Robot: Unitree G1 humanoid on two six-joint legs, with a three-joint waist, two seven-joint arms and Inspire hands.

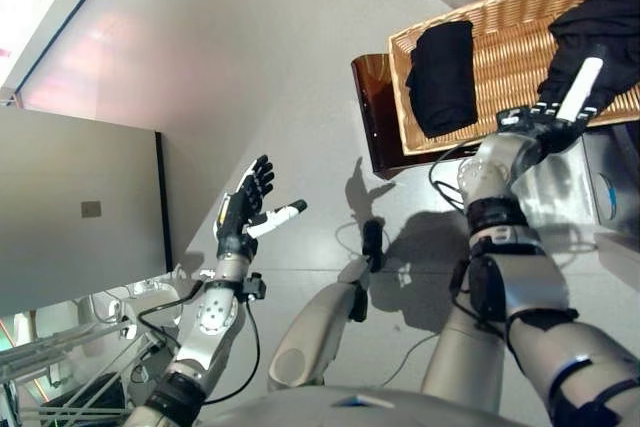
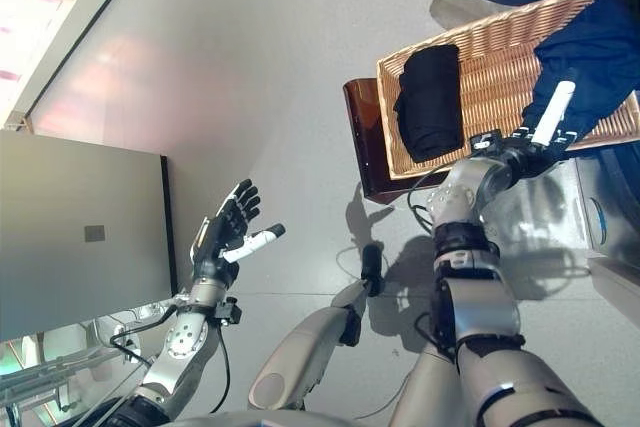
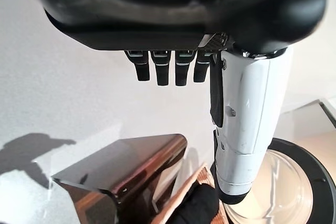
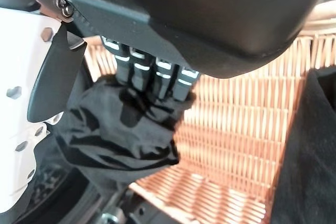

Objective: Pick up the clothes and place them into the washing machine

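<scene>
Dark garment (image 4: 118, 129), bunched, under the straight fingers (image 4: 152, 77) of the right hand (image 1: 560, 112), with the white-covered thumb lying across the cloth. Sits at the near right end of the wicker basket (image 1: 510, 47), just ahead of that hand's palm. Second folded black garment (image 1: 443, 77) well to the hand's left in the same basket, untouched. Basket resting on a dark brown stool (image 1: 375, 107). Left hand (image 1: 248, 209) raised over bare floor, far from the basket, fingers straight, thumb spread, holding nothing.
</scene>
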